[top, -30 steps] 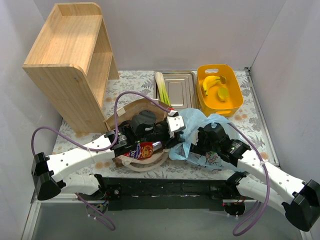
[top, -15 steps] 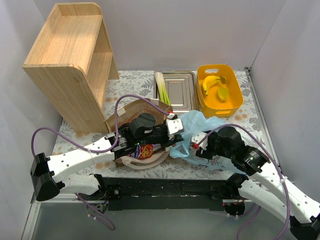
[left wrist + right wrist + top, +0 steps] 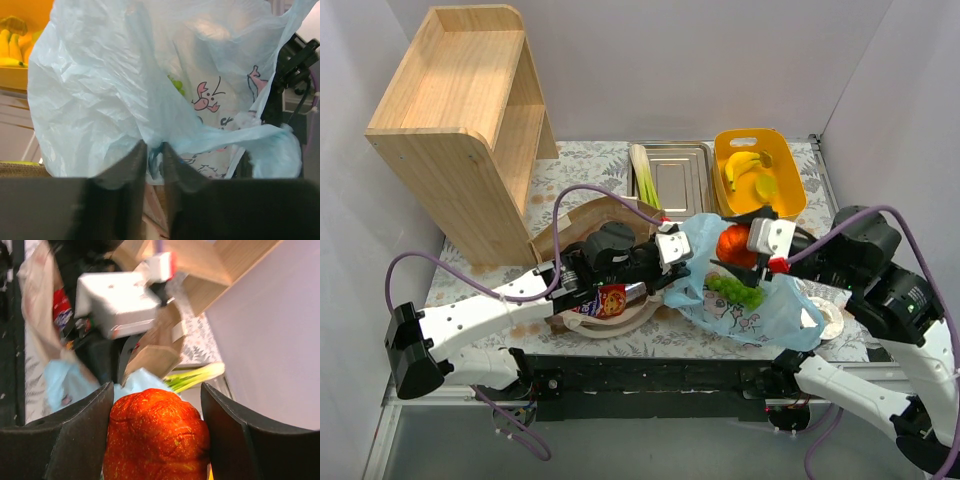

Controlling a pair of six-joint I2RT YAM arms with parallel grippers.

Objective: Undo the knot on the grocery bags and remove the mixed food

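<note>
- Right arm is up and back from the blue bag [image 3: 760, 312] since half a second ago, bringing the pumpkin [image 3: 728, 245] out with it.
- Right pincer [image 3: 156, 407] is part open, both fingers [image 3: 75, 440] clamped on the pumpkin's sides; the pumpkin hangs above the bag, clear of the worktop [image 3: 585, 165].
- Bag now sags open on the worktop at front centre-right, with a green bunch [image 3: 735, 290] showing inside.
- Left pincer [image 3: 154, 149] is nearly closed, nipping a fold of the bag's film at its left edge.
- Paper carrier [image 3: 582, 222] lies left of the blue bag, under the left arm; a red crisp packet [image 3: 608, 298] is at its near side.
- Leek [image 3: 642, 175] lies along the left of the steel tray [image 3: 678, 180]; bananas [image 3: 745, 165] sit in the yellow tub [image 3: 790, 205] behind.
</note>
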